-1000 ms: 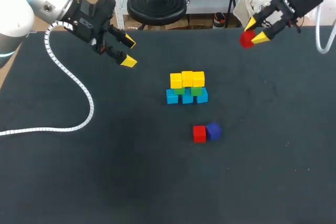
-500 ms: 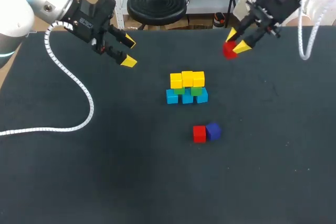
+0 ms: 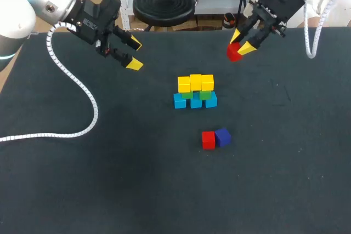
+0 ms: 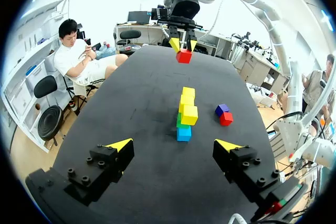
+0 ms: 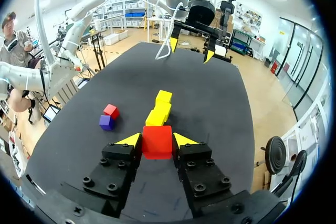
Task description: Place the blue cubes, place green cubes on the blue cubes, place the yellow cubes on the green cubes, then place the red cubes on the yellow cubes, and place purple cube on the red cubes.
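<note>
Where the held red cube (image 3: 234, 52) is: up in the air over the far side of the table, behind the pile and a bit to its right.
Right gripper (image 3: 239, 43): its two yellow tips pinch that cube, one on each flat side.
Left gripper (image 3: 134, 53): tips wide apart, nothing between them, over the far left of the table.
Pile (image 3: 195, 92): a short wall near the middle; its long way runs side to side, from one arm toward the other.
Count in pile: three blue cubes (image 3: 196, 102) at the bottom, two green cubes (image 3: 205, 95) showing, three yellow cubes (image 3: 196, 82) on top.
Loose cubes: one red cube (image 3: 208, 140) touching one purple cube (image 3: 222, 136), on the near side of the pile.
Red in all: two.
Table (image 3: 82, 190): dark and flat; a white cable (image 3: 82, 89) hangs over its left part.
</note>
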`<state>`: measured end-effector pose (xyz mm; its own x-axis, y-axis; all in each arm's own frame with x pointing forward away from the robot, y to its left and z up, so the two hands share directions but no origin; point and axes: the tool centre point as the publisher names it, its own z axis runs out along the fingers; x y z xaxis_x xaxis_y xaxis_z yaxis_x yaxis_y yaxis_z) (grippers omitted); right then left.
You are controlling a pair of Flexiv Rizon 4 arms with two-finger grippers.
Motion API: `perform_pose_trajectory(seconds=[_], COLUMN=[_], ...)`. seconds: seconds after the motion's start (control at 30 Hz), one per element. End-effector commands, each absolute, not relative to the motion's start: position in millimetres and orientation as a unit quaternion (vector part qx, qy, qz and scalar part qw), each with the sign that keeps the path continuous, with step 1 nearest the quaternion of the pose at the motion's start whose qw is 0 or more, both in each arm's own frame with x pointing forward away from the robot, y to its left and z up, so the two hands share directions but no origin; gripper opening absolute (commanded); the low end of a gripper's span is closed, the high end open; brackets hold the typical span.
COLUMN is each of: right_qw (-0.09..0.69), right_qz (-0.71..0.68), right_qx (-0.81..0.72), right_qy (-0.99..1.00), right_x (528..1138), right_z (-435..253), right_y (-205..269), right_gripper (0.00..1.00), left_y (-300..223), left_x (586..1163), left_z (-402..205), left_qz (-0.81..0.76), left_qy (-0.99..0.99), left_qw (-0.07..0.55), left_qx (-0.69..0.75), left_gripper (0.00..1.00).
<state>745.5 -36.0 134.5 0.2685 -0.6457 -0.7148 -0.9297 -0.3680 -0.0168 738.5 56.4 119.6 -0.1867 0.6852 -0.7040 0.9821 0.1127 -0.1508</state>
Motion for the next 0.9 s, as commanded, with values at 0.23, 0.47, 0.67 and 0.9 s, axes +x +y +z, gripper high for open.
perform_pose_trajectory(seconds=[0.23, 0.47, 0.67, 0.9], right_qw=[0.254, 0.236, 0.225, 0.200], right_qz=[0.348, 0.370, 0.393, 0.396], right_qx=[-0.740, -0.729, -0.714, -0.703], right_qy=[0.517, 0.526, 0.534, 0.556], right_x=[732.5, 717.3, 710.6, 705.7], right_z=[144.6, 138.2, 118.0, 105.7], right_y=[-10.0, 13.7, 30.7, 36.7], right_gripper=[0.00, 0.00, 0.00, 0.00], left_y=[57.1, 57.1, 57.1, 57.1], left_x=[738.8, 738.8, 738.8, 738.8], left_z=[119.5, 119.5, 119.5, 119.5], left_qz=[-0.308, -0.308, -0.308, -0.308], left_qy=[0.705, 0.705, 0.705, 0.705], left_qw=[0.241, 0.241, 0.241, 0.241], left_qx=[0.591, 0.591, 0.591, 0.591], left_gripper=[1.00, 1.00, 1.00, 1.00])
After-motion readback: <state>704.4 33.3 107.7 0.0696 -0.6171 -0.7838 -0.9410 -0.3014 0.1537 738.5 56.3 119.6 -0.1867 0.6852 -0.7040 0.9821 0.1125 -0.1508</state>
